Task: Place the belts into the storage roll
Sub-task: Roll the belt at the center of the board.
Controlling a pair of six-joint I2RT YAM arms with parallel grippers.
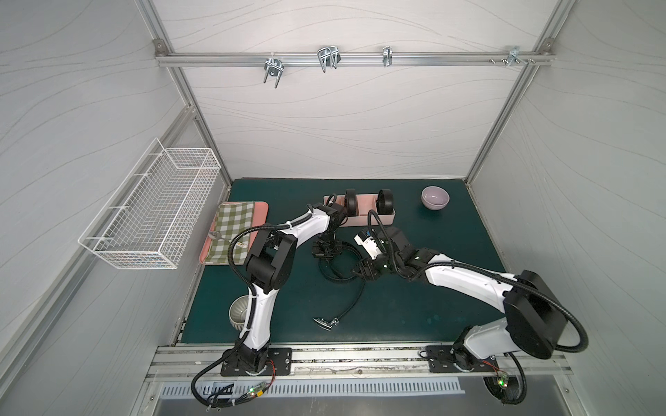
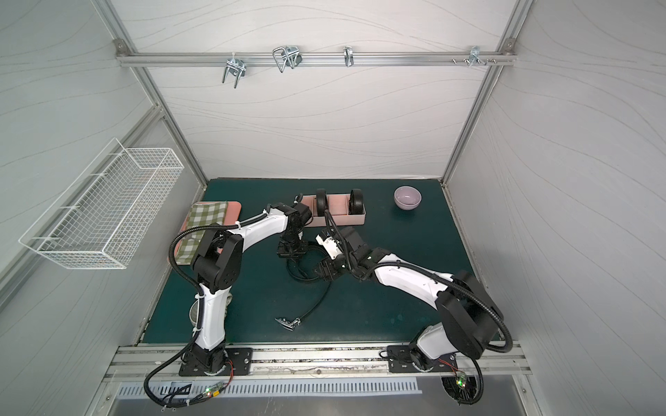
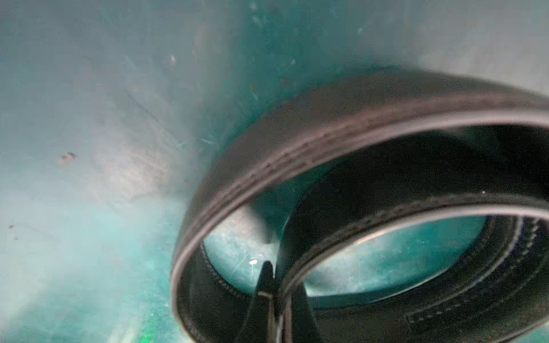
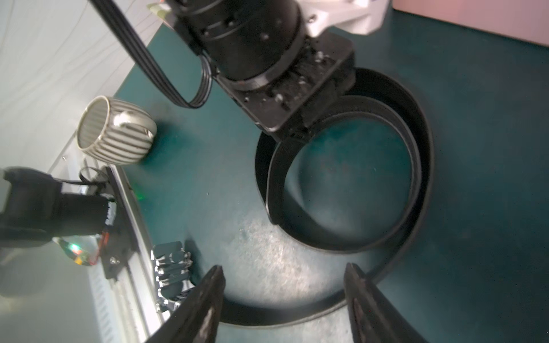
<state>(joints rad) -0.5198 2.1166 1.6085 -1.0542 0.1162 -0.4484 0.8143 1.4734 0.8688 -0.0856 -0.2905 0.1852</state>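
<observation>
The pale pink storage roll (image 1: 385,217) lies at the back of the green mat. Two belts stand in it as tight black coils (image 1: 350,201) (image 1: 385,201). A third belt (image 1: 355,300) lies loose in mid mat, curled into a wide loop (image 4: 274,184), its tail running to a metal buckle (image 1: 324,321) near the front. My left gripper (image 1: 323,256) points down at the loop's far side and is shut on the strap (image 3: 274,279). My right gripper (image 1: 360,272) hovers at the loop's near right side, open (image 4: 283,267), with only mat and the strap's curve below it.
A lilac bowl (image 1: 435,197) sits at the back right. A ribbed pale cup (image 1: 239,309) stands beside the left arm's base. A flat pink tray with checked cloth (image 1: 234,230) lies at the left. A white wire basket (image 1: 151,216) hangs on the left wall.
</observation>
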